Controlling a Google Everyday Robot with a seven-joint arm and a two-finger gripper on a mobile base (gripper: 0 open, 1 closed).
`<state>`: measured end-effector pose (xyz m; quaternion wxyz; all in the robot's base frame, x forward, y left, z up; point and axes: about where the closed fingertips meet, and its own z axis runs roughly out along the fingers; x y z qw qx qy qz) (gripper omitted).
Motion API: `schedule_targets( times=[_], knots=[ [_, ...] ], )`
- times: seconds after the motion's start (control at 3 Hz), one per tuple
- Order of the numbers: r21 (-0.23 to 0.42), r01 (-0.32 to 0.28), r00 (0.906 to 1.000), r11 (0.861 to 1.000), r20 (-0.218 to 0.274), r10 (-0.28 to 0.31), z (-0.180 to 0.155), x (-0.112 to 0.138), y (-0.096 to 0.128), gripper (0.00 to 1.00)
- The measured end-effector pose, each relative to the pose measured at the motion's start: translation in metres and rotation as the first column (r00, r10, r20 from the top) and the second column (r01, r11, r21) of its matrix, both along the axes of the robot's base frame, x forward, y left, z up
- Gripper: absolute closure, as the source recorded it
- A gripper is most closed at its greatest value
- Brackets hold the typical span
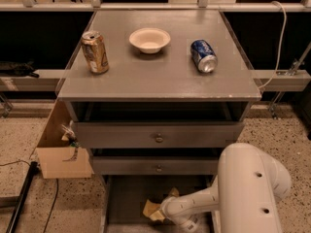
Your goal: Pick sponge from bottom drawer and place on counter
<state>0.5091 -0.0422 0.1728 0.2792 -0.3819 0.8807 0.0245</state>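
— Where is the gripper (163,209)?
— Down inside the open bottom drawer (127,198), at the end of the white arm (243,191) that reaches in from the right. It sits low over the drawer's dark floor, with its fingers open
— Has it taken hold?
— The gripper stands wide open, but I cannot tell from here whether it has the sponge. The pale yellow pieces in the drawer near its middle are the gripper's own fingers
— And above it?
— Two knobbed drawers (159,136), then the counter (155,79). On it a gold can (95,52) stands upright at the left, a white bowl (149,39) sits towards the back, and a blue can (203,55) lies on its side at the right. A cardboard box (60,154) stands on the speckled floor, just left of the cabinet
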Motion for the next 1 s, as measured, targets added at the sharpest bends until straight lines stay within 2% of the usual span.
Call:
schedule_targets(
  times=[0.67, 1.0],
  knots=[
    [-0.043, -0.044, 0.9990, 0.998, 0.004, 0.044, -0.018, -0.016, 0.029, 0.00],
    [-0.045, -0.043, 0.9991, 0.998, 0.005, 0.043, -0.020, -0.014, 0.031, 0.00]
  ],
)
